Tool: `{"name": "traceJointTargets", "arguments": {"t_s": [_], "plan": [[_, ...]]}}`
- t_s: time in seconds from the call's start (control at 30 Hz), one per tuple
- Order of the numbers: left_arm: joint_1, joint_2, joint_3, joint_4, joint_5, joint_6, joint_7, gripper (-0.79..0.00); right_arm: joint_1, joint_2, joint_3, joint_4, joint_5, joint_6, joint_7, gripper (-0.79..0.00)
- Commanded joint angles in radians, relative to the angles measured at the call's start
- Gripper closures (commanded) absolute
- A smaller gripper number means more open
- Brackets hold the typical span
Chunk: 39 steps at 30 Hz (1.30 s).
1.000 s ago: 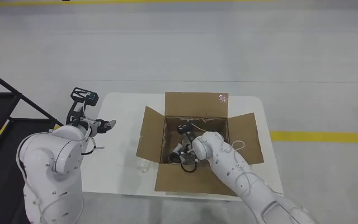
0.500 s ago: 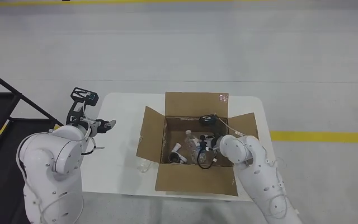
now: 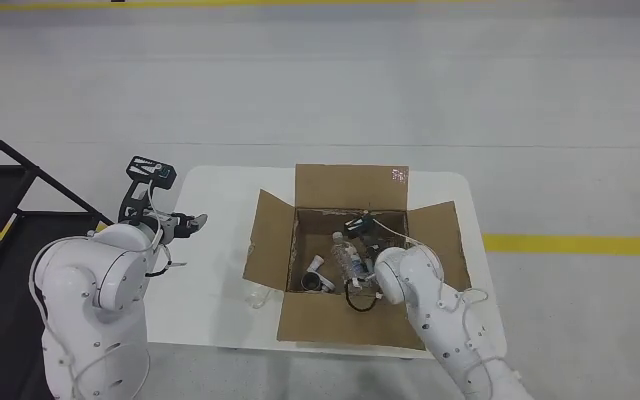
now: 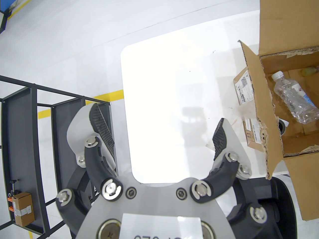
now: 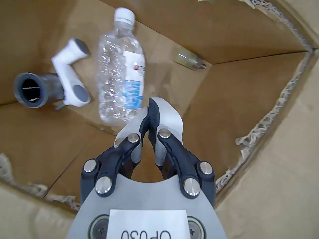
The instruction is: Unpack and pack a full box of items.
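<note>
Hanging inside the open cardboard box [image 3: 350,187] at the centre of the top view, the right end effector [image 5: 150,106] has its fingers [image 5: 169,118] pressed together on nothing. A clear plastic bottle [image 5: 119,75] lies on the box floor near it, beside a white handled tool [image 5: 71,75], a grey tube [image 5: 30,90] and a small vial [image 5: 189,59]. The left end effector [image 4: 159,115], spread wide and empty, sits over the left edge of the white surface [image 3: 215,260].

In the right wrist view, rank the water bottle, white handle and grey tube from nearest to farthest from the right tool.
From the right tool:
1. The water bottle, lying just ahead of its tips.
2. The white handle, beside the bottle.
3. The grey tube, beyond the handle, near the box wall.
</note>
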Motion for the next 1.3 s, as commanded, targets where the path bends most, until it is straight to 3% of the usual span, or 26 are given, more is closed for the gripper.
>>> {"name": "traceJointTargets", "arguments": {"t_s": [0.0,0.07,0.23,0.27,0.33,0.37,0.43,0.53,0.73,0.9,0.93,1.0,1.07,1.1,1.17,1.27], "plan": [[0.0,0.0,0.0,0.0,0.0,0.0,0.0,-0.785,0.025,-0.013,-0.045,0.036,-0.021,0.034,-0.005,-0.209],[0.0,0.0,0.0,0.0,0.0,0.0,0.0,-0.785,0.052,-0.026,-0.072,0.081,-0.008,0.051,-0.018,-0.296],[0.0,0.0,0.0,0.0,0.0,0.0,0.0,-0.785,0.118,-0.056,-0.121,0.189,0.011,0.077,-0.018,-0.379],[0.0,0.0,0.0,0.0,0.0,0.0,0.0,-0.785,0.13,-0.062,-0.129,0.211,0.023,0.074,-0.022,-0.551],[0.0,0.0,0.0,0.0,0.0,0.0,0.0,-0.785,0.15,-0.073,-0.141,0.254,0.049,0.069,-0.037,-0.723],[0.0,0.0,0.0,0.0,0.0,0.0,0.0,-0.785,0.158,-0.078,-0.145,0.271,0.066,0.067,-0.045,-0.739],[0.0,0.0,0.0,0.0,0.0,0.0,0.0,-0.785,0.173,-0.088,-0.153,0.301,0.089,0.06,-0.058,-0.73],[0.0,0.0,0.0,0.0,0.0,0.0,0.0,-0.785,0.188,-0.1,-0.17,0.335,0.108,0.049,-0.063,-0.785],[0.0,0.0,0.0,0.0,0.0,0.0,0.0,-0.785,0.212,-0.122,-0.198,0.42,0.111,0.063,-0.075,-0.785],[0.0,0.0,0.0,0.0,0.0,0.0,0.0,-0.785,0.237,-0.141,-0.213,0.498,0.118,0.073,-0.096,-0.551],[0.0,0.0,0.0,0.0,0.0,0.0,0.0,-0.785,0.243,-0.145,-0.216,0.512,0.119,0.073,-0.101,-0.382],[0.0,0.0,0.0,0.0,0.0,0.0,0.0,-0.785,0.255,-0.154,-0.224,0.542,0.123,0.072,-0.109,-0.354],[0.0,0.0,0.0,0.0,0.0,0.0,0.0,-0.785,0.264,-0.163,-0.235,0.567,0.128,0.066,-0.114,-0.369],[0.0,0.0,0.0,0.0,0.0,0.0,0.0,-0.785,0.269,-0.168,-0.239,0.579,0.134,0.064,-0.115,-0.425],[0.0,0.0,0.0,0.0,0.0,0.0,0.0,-0.785,0.279,-0.177,-0.247,0.602,0.144,0.053,-0.12,-0.665],[0.0,0.0,0.0,0.0,0.0,0.0,0.0,-0.785,0.292,-0.19,-0.256,0.636,0.151,0.053,-0.131,-0.702]]}}
